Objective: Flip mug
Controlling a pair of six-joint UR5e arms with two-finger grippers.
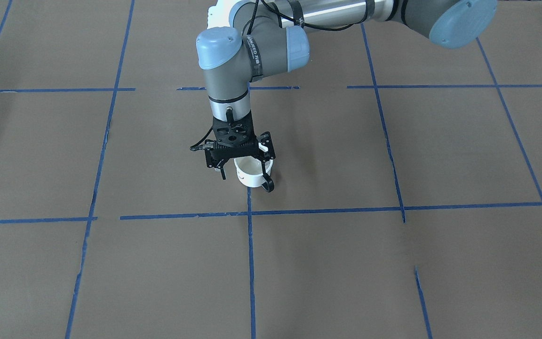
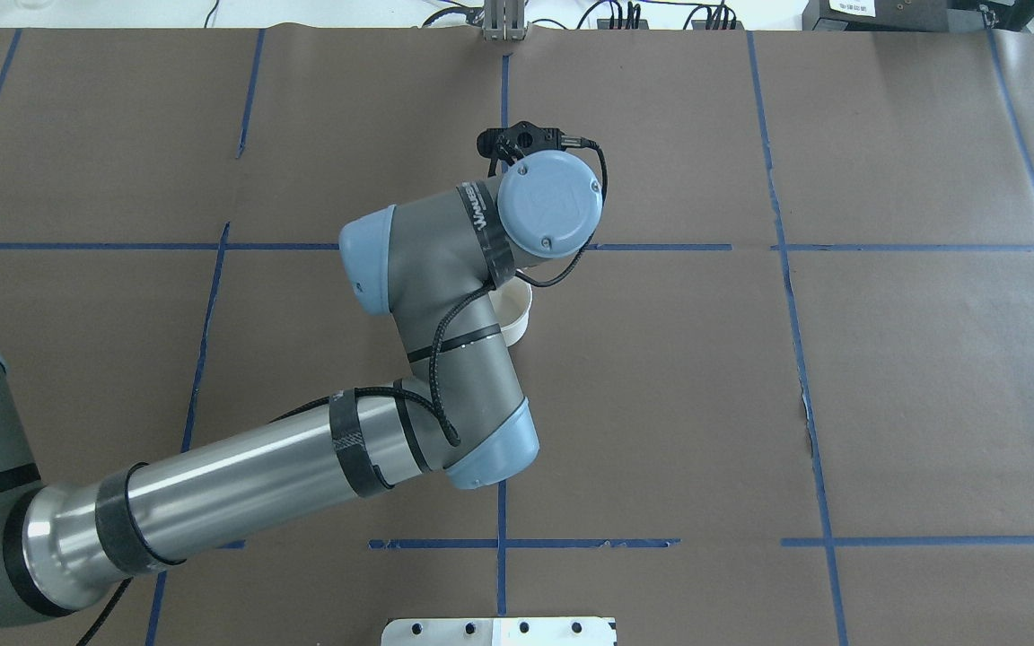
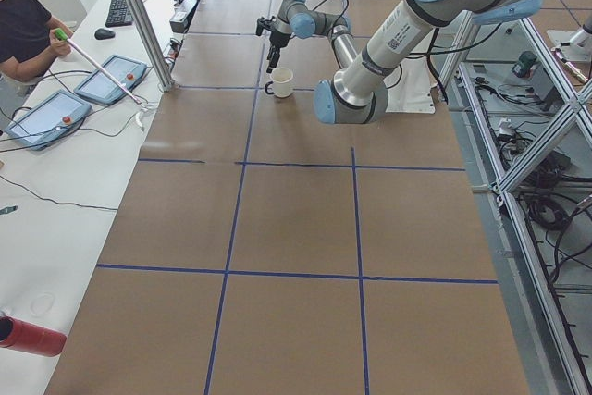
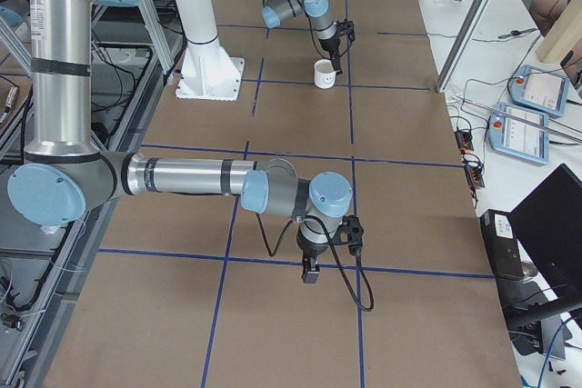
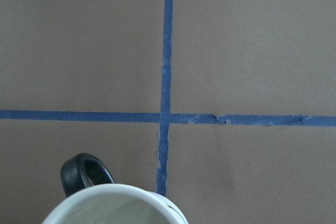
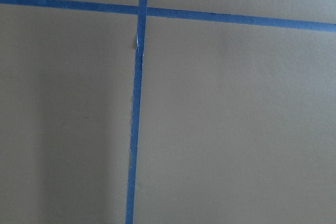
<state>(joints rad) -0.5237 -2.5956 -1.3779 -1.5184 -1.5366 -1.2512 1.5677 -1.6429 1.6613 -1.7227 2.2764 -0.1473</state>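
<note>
The white mug [image 1: 252,178] stands upright on the brown table, mouth up, with its black handle [image 1: 267,185] toward the operators' side. My left gripper [image 1: 245,164] hangs at a tilt just over the mug's robot-side rim. Its jaws look open, one finger [image 1: 223,172] beside the mug. The left wrist view shows the mug's rim [image 5: 115,205] and handle [image 5: 84,174] at the bottom edge, with no fingers in it. In the overhead view the wrist hides most of the mug [image 2: 517,309]. My right gripper [image 4: 309,265] shows only in the exterior right view, low over the table, far from the mug [image 4: 323,74].
Blue tape lines [image 1: 250,214] cross the brown table just in front of the mug. A white mounting plate [image 4: 211,79] and post stand at the robot's side. An operator [image 3: 23,30] and tablets are at the far table's side.
</note>
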